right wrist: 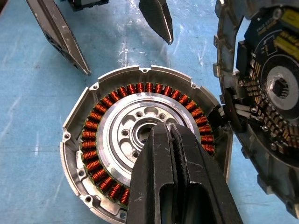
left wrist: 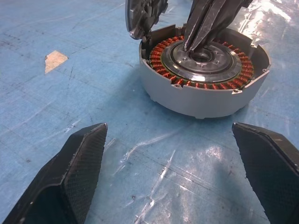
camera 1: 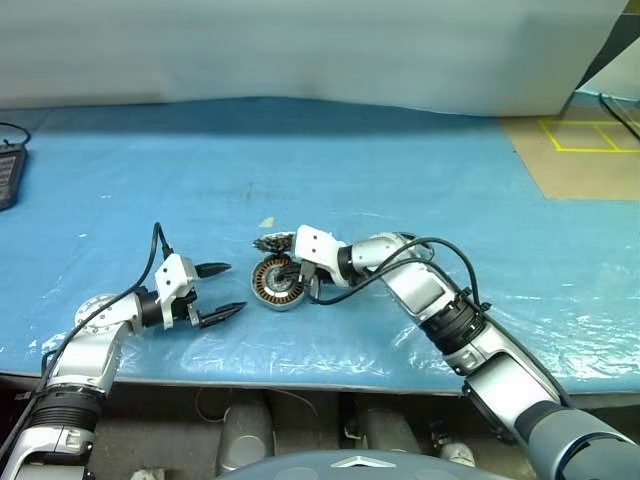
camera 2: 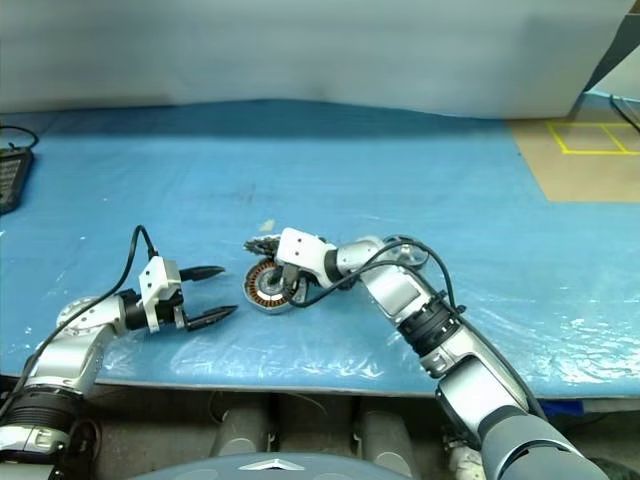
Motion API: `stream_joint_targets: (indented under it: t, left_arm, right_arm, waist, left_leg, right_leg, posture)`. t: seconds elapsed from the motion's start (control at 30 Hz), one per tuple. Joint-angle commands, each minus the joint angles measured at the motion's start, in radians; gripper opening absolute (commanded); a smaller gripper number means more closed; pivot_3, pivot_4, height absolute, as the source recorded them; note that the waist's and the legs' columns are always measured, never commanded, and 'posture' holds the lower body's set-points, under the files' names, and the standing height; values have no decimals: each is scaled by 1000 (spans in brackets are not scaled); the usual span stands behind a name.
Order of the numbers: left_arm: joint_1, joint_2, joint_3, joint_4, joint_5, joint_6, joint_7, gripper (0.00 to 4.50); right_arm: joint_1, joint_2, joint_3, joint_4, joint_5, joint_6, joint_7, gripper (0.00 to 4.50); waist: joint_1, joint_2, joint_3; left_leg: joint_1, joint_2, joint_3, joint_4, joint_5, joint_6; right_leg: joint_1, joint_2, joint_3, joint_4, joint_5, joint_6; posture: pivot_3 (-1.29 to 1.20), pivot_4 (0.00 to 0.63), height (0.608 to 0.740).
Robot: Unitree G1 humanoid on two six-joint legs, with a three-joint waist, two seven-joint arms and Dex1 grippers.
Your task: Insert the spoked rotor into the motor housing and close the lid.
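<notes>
Surface: a blue plastic sheet [camera 1: 400, 170], wrinkled and glossy near its front edge, is spread across the table. A pale wall is seen along the top of the frame. A tan floor patch with yellow tape lines [camera 1: 585, 135] is seen at the upper right. A dark flat device [camera 1: 8, 175] is partly cut off at the left edge. A small pale scrap [camera 1: 266, 222] is seen on the sheet just above frame centre.

Motor housing [camera 1: 277, 283]: placed on the sheet slightly left of centre in the head views, lying flat, open side up. In the right wrist view a ring of copper windings [right wrist: 96, 140] is seen around a silver disc with a dark centre hole. No black spoked rotor can be made out in it.

Lid [right wrist: 261, 93]: stood on edge against the housing's far side, touching its rim; thin wires are seen running between the two. Its inner face, a round circuit board, is turned toward the right wrist camera.

Right gripper [right wrist: 174, 140]: fingers pressed together, nothing seen clamped between them. Its tip is set over the housing's centre hole, partly covering it; whether it touches cannot be told. The forearm is reached in from the lower right, bent leftward, with a black cable [camera 1: 440, 250] looped over it.

Left gripper [camera 1: 222, 290]: fingers spread wide and empty, held just left of the housing, pointed at it, apart from it.
</notes>
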Motion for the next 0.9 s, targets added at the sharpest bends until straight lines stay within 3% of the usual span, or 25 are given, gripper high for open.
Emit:
stream_joint_targets:
  t: [0.03,0.33,0.9]
  left_arm:
    - [-11,11,13,-15,-2,-4,-5,4500]
    - [-19,9,9,-4,0,-7,-10,4500]
    - [-15,10,12,-6,0,-7,-8,4500]
  right_arm:
    - [28,-35,-6,4,-29,16,8,59]
    - [31,-14,-97,-116,65,101,29,59]
    - [20,28,-114,-128,149,215,84,59]
  waist:
    - [1,0,0]
    - [-1,0,0]
    - [-1,0,0]
  left_leg:
    - [0,0,0,0,0,0]
    - [-2,0,0,0,0,0]
    - [-4,1,0,0,0,0]
  right_leg:
    - [0,0,0,0,1,-1]
    - [-2,0,0,0,1,-2]
    - [-3,1,0,0,1,-2]
  posture:
    - [0,150,740]
    - [0,150,740]
    - [0,150,740]
